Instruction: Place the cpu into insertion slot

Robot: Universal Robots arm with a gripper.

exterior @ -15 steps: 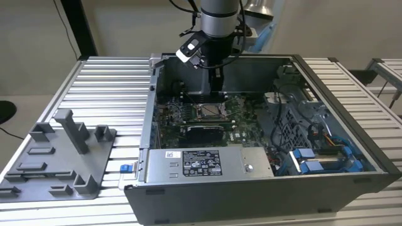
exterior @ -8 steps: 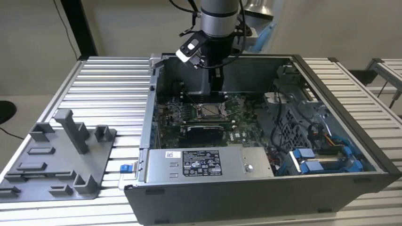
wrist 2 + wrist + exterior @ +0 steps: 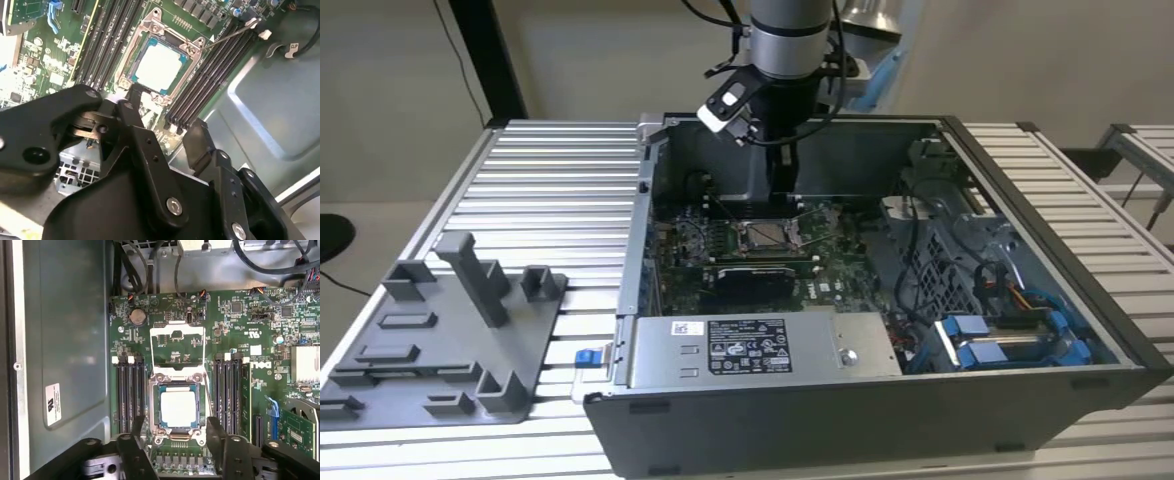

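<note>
In the exterior view, going from the exterior view's left to its right: a grey plastic fixture tray (image 3: 434,345) with upright posts lies on a ribbed aluminium table (image 3: 547,200). Beside it, an open computer case (image 3: 854,420) lies on its side with the cover off. Inside the case, a grey power supply box (image 3: 754,347) with a white label sits along the near wall. Behind it lies the green motherboard (image 3: 680,255), and toward the right are bundled cables and blue drive brackets (image 3: 987,345). The robot arm (image 3: 790,40) comes down from above into the rear of the case.

The insertion slot (image 3: 766,236) sits near the middle of the motherboard, just below the arm's end. In both wrist views its silver load plate is swung up and open, and its thin wire lever (image 3: 227,36) stands raised off the frame. The cpu (image 3: 178,409) lies flat in the insertion slot (image 3: 178,407), its pale metal face up, square to the frame. The second wrist view shows the same cpu (image 3: 159,68) seated inside the slot's frame (image 3: 161,62). Black memory slots (image 3: 129,392) run along both sides of the socket.

The gripper (image 3: 172,435) hovers above the slot. Its two black fingers (image 3: 131,450) are spread apart, wider than the chip. They hold nothing, and the cpu lies clear of them.
</note>
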